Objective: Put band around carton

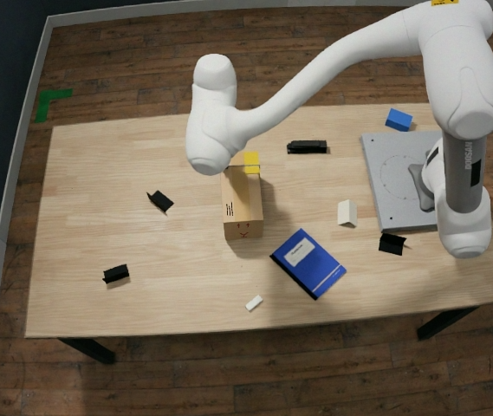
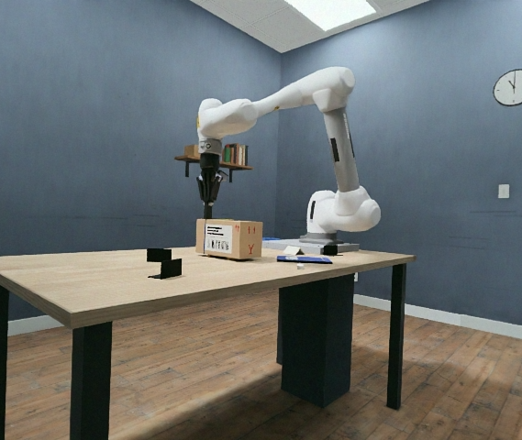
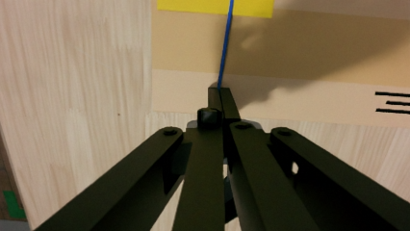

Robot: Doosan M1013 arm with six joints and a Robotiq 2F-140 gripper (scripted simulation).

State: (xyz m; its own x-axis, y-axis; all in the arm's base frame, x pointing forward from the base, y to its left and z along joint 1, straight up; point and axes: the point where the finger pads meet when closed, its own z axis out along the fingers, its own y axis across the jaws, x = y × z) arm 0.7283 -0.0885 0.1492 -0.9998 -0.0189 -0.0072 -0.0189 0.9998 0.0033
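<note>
The brown carton (image 1: 242,201) lies flat on the middle of the table; it also shows in the side view (image 2: 228,237). A yellow corner guard (image 1: 251,162) sits on the carton's far top edge and is at the top of the wrist view (image 3: 216,7). A thin blue band (image 3: 224,48) runs over the guard and slants slightly across the carton top down to my fingertips. My gripper (image 3: 217,104) (image 2: 207,213) points straight down at the carton's top edge near that end. It is shut, and the band ends pinched between its fingertips. The arm hides the gripper in the overhead view.
A blue book (image 1: 308,263) lies near the carton's front right. Black brackets (image 1: 160,200) (image 1: 115,273) (image 1: 392,243) and a black bar (image 1: 307,146) are scattered around. There are also a white block (image 1: 347,212), a small white piece (image 1: 254,302), a blue cube (image 1: 398,119) and the grey base plate (image 1: 398,178).
</note>
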